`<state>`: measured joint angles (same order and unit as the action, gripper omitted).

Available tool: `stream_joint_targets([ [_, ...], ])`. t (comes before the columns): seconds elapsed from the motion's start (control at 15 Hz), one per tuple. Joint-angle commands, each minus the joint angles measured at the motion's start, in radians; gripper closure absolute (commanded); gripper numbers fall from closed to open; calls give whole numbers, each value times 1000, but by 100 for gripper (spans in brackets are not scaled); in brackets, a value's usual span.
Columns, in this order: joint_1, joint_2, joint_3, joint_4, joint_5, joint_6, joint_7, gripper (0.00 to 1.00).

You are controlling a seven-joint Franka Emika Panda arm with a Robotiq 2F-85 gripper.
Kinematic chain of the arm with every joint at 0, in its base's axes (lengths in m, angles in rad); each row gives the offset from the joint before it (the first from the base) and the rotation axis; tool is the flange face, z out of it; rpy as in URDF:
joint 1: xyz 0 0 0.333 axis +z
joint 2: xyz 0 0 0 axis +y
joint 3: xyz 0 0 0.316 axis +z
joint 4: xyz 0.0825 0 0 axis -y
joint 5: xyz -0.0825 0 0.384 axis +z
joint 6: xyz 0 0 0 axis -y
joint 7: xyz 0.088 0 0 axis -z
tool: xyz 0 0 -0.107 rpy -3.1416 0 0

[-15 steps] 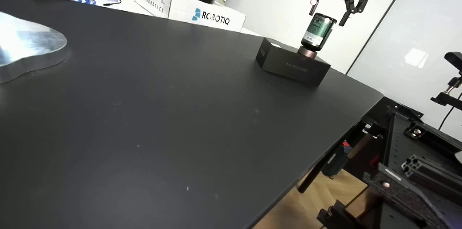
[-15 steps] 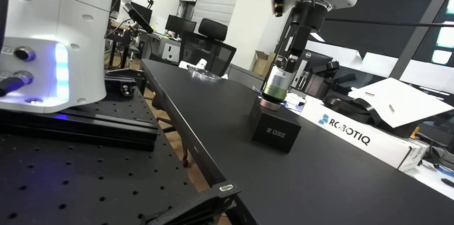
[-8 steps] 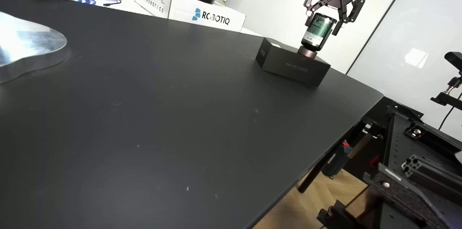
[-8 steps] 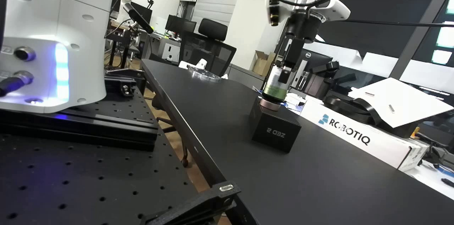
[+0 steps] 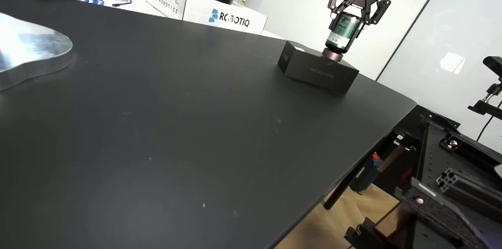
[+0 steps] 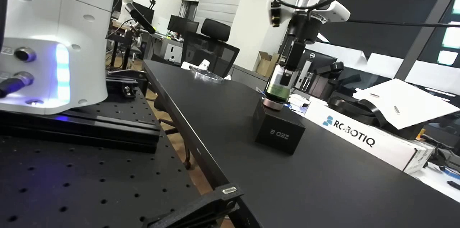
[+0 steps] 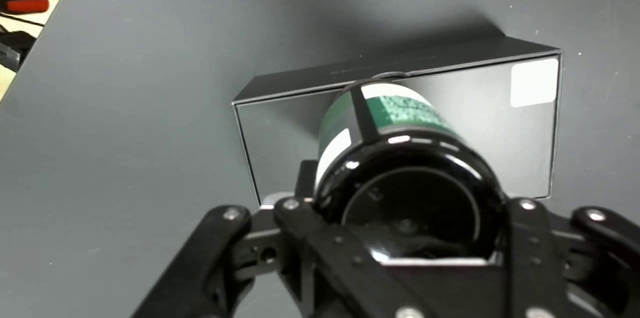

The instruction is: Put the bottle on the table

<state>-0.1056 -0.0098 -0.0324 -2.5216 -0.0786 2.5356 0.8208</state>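
Note:
The bottle is dark green with a pale label, its reddish band downward, at the top of a flat black box. Whether it rests on the box or is just off it, I cannot tell. My gripper has come down around the bottle from above, a finger on either side, shut on it. In the wrist view the bottle's round black end fills the space between the fingers; one fingertip is hidden behind it. The box stands on the black table, near its edge.
A white Robotiq carton lies along the table's far side, with a black object and papers on it. A shiny metal plate sits at the table's far end from the box. A clamp grips the table's edge near the arm's base.
My gripper has come down over the bottle, and its fingers have drawn together onto it. The bottle has shifted very slightly. The box has not moved.

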Motion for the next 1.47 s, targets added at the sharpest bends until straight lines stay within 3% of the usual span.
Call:
stream_joint_targets([
  [0.0,34,-38,6,-19,0,6,16,55],
  [0.53,107,-65,72,-109,-45,56,13,55],
  [1.4,162,-1,109,-208,2,248,-157,55],
])
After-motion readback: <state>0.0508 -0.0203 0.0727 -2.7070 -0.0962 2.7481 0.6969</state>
